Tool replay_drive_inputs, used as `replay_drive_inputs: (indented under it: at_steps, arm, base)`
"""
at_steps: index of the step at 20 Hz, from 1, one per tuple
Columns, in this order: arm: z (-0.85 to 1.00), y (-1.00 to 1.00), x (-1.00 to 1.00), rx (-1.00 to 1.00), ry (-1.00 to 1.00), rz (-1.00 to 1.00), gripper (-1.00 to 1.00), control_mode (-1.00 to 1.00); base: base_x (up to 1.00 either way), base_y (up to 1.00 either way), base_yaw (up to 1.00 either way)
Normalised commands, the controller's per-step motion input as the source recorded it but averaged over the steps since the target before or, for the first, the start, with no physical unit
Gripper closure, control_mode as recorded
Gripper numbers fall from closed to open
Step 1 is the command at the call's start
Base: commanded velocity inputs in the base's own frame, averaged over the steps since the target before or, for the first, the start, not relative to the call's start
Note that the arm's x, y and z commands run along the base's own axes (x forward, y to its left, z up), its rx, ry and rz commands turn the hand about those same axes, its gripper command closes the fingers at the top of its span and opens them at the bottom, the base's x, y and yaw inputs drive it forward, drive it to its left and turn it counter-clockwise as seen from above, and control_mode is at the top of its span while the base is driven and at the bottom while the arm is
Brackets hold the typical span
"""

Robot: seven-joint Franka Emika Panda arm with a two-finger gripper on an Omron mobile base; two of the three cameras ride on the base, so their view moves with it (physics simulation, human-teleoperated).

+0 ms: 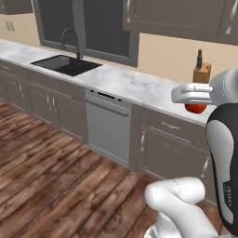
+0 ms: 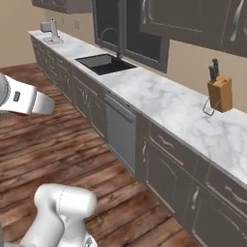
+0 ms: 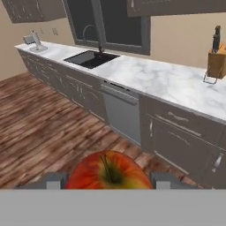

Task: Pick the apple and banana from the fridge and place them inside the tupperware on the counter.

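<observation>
My gripper [image 1: 195, 106] is shut on the apple [image 1: 196, 108], a glossy red fruit held in the air in front of the counter [image 1: 130, 83]. In the hand view the apple [image 3: 109, 172] sits at the bottom between the two grey fingertips [image 3: 55, 180], which press its sides; the gripper [image 3: 108, 181] looks along the white marble counter [image 3: 159, 79] from above the wooden floor. The banana, the fridge and the tupperware are out of view.
A black sink [image 1: 66, 64] with a faucet is set in the counter under the window. A grey dishwasher front [image 1: 108, 128] stands below the worktop. A wooden knife block [image 1: 201, 72] stands by the wall well beyond the apple. Wooden floor [image 1: 51, 172] lies open to the left.
</observation>
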Motion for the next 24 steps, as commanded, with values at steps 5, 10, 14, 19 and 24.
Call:
replay_drive_inputs:
  at_steps: [5, 10, 14, 19, 24]
  arm:
    - [0.0, 0.0, 0.0, 0.0, 0.0, 0.0, 1.0, 1.0]
    - [0.0, 0.0, 0.0, 0.0, 0.0, 0.0, 1.0, 1.0]
    - [0.0, 0.0, 0.0, 0.0, 0.0, 0.0, 1.0, 1.0]
    - [0.0, 0.0, 0.0, 0.0, 0.0, 0.0, 1.0, 1.0]
    - [0.0, 0.0, 0.0, 0.0, 0.0, 0.0, 1.0, 1.0]
  base:
    - [1.0, 0.96, 0.0]
    - [1.0, 1.0, -0.13]
    - [1.0, 1.0, -0.31]
    - [1.0, 0.98, -0.7]
    - [0.85, 0.94, -0.99]
